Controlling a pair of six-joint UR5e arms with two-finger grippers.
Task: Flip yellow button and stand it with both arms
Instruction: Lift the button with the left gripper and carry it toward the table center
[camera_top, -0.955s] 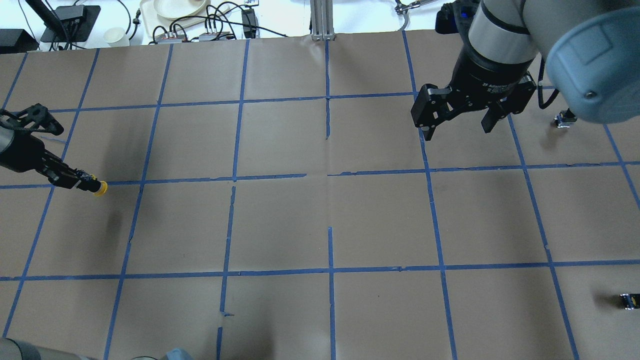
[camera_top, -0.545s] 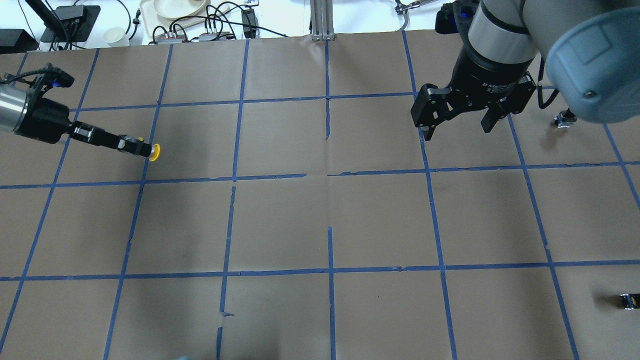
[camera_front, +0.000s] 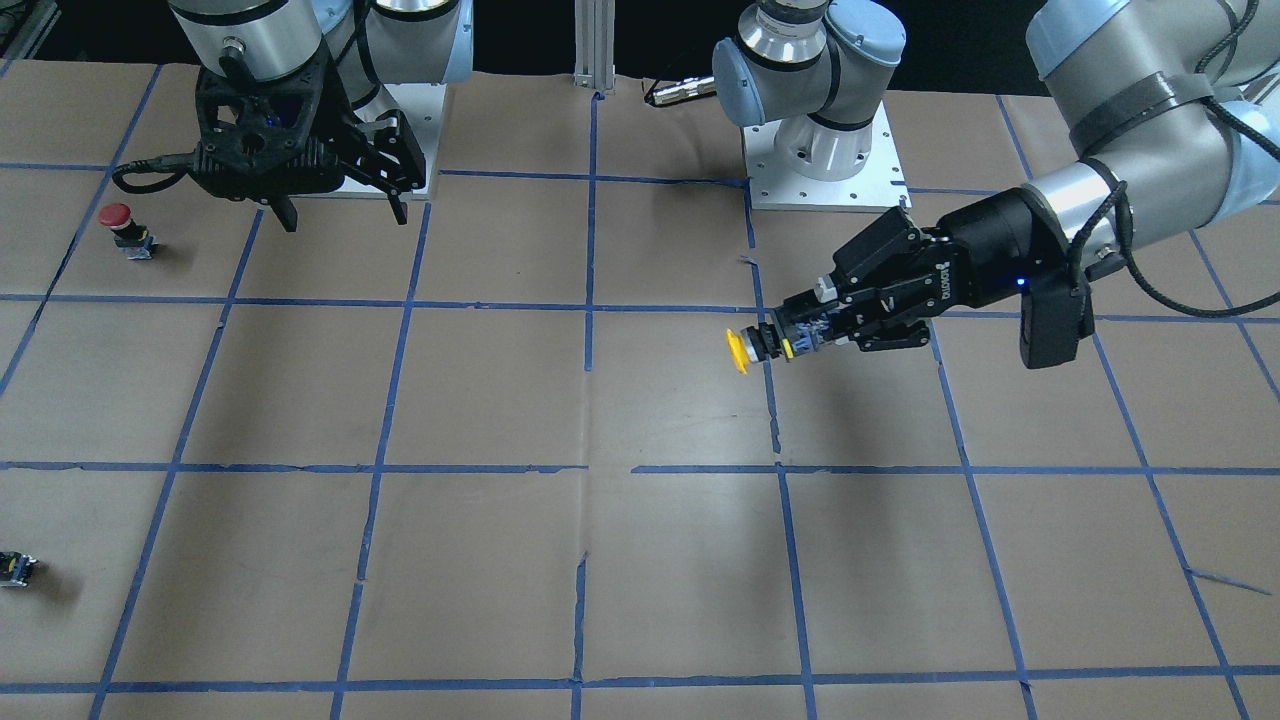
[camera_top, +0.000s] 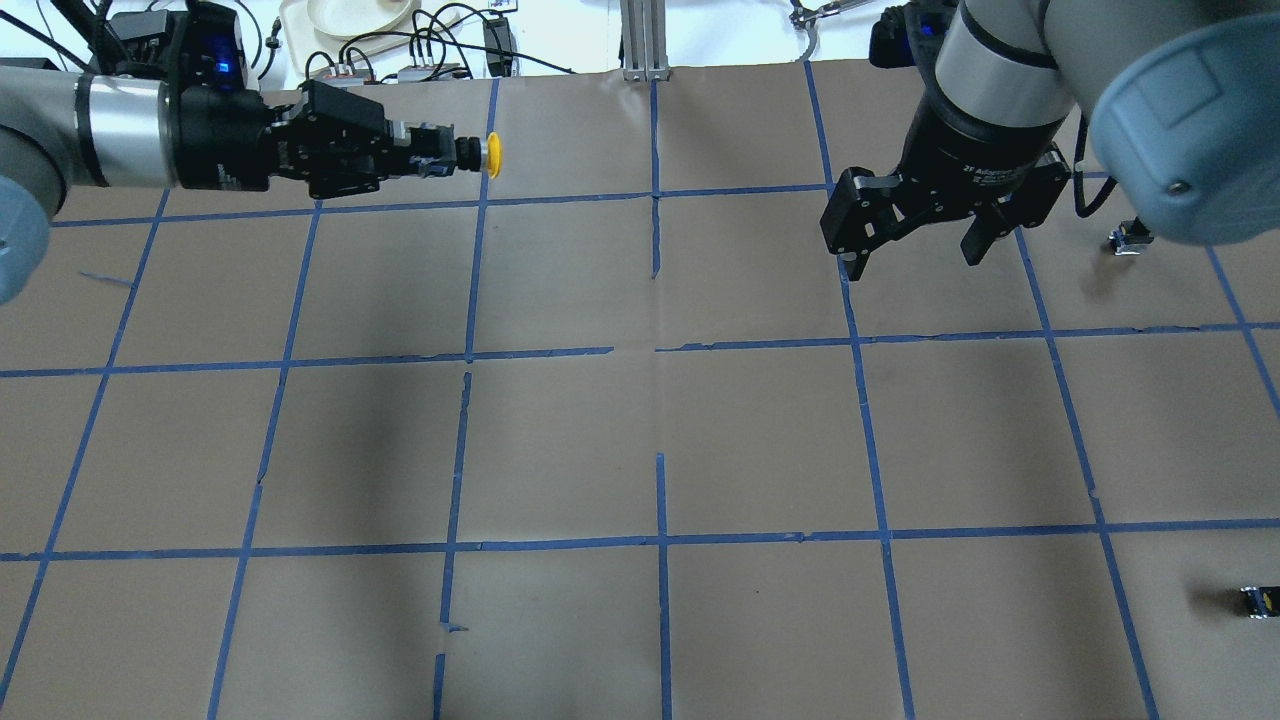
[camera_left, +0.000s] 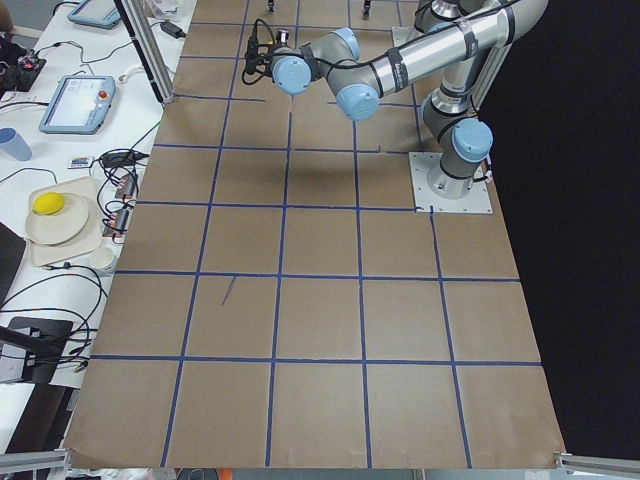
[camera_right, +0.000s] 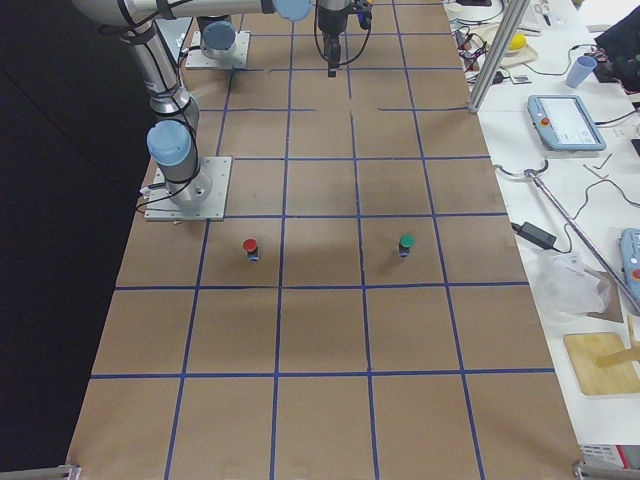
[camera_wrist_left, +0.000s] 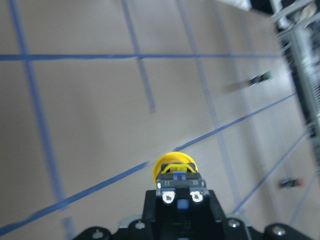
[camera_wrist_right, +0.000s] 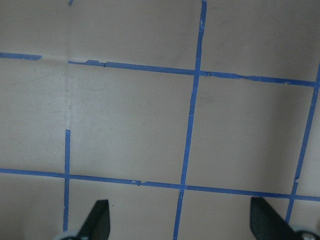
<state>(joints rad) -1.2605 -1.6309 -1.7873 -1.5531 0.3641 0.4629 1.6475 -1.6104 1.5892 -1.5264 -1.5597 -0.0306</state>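
Note:
My left gripper (camera_top: 425, 158) is shut on the yellow button (camera_top: 478, 155) and holds it level in the air, the round yellow cap pointing away from the gripper. In the front-facing view the left gripper (camera_front: 812, 330) holds the button (camera_front: 752, 347) above the paper-covered table (camera_front: 500, 400). The left wrist view shows the button (camera_wrist_left: 174, 169) from behind, between the fingers. My right gripper (camera_top: 915, 250) is open and empty, hanging above the table well apart from the button. It also shows in the front-facing view (camera_front: 342, 212) and the right wrist view (camera_wrist_right: 182, 222).
A red-capped button (camera_front: 120, 228) stands on the table beside the right arm, also in the overhead view (camera_top: 1128, 240). A green-capped button stands well in from the table's edge. Blue tape lines grid the brown paper. Cables and plates lie beyond the table (camera_top: 350, 40).
My left arm has swung the yellow button from the table's left side up and toward the middle, now holding it level and higher. My right gripper has not moved.

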